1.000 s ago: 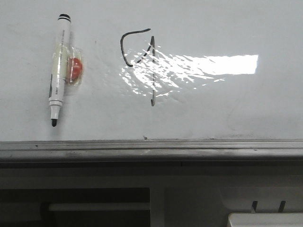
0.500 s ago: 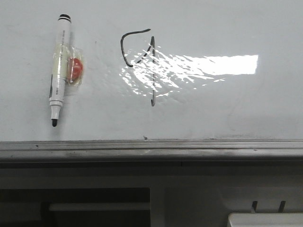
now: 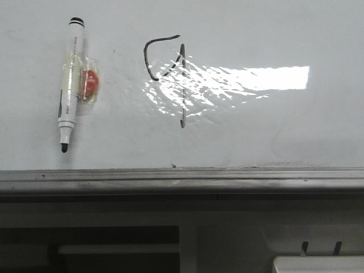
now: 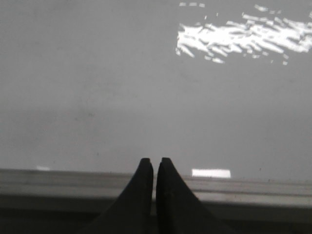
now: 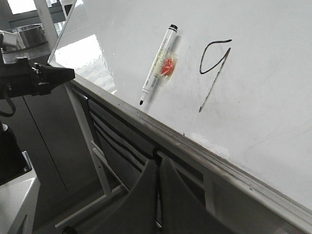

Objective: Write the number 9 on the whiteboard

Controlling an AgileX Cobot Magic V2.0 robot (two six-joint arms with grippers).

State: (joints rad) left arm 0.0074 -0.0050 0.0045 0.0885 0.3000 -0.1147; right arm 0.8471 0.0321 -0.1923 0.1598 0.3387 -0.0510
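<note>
Number 9 (image 3: 168, 74) is sitting mid whiteboard (image 3: 256, 131), glare washing out pt of its stem. Marker (image 3: 70, 79) is lying just left of it, uncapped. L gripper (image 4: 152, 163) & R gripper (image 5: 157, 163) are both showing jaws closed, nothing held.

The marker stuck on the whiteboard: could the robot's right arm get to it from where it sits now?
Probably yes. The right gripper hangs shut below the board's grey rail, and nothing lies between it and the marker on the whiteboard. It would have to open first.
</note>
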